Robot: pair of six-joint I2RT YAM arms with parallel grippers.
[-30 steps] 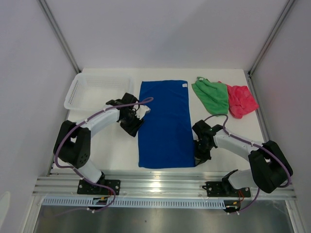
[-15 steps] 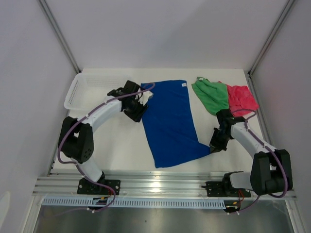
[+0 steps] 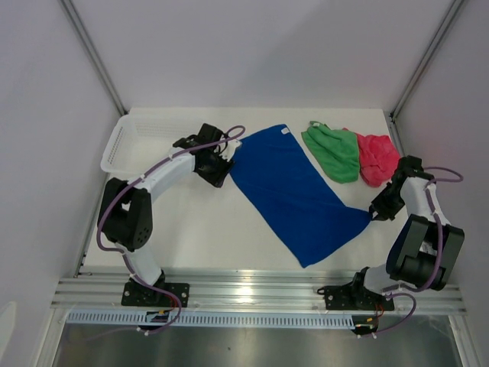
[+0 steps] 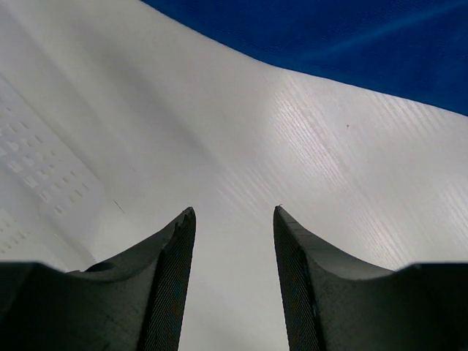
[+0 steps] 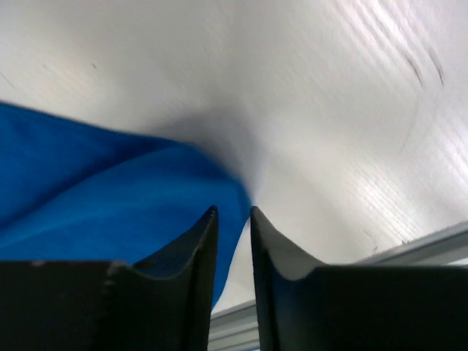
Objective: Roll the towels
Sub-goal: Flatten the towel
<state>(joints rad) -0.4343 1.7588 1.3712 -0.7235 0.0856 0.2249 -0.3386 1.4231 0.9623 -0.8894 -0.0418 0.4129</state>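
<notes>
- The royal blue cloth towel point(image 3: 298, 195) lies flat but slanted across the white table point(image 3: 191, 237). It runs from beside the left gripper point(image 3: 219, 167) to the right gripper point(image 3: 376, 214).
- The crumpled bright green towel point(image 3: 332, 149) and the pink-red towel point(image 3: 378, 159) lie touching at the far right.
- The left jaws stand apart with nothing between them, over bare table near the blue edge.
- The right jaws nearly meet at a blue corner, and we cannot tell whether they pinch it.
- We judge this to be the laying-out before the roll. We should square the towel and smooth it. Then we should start at a short edge with both grippers level, keeping the roll tight.
</notes>
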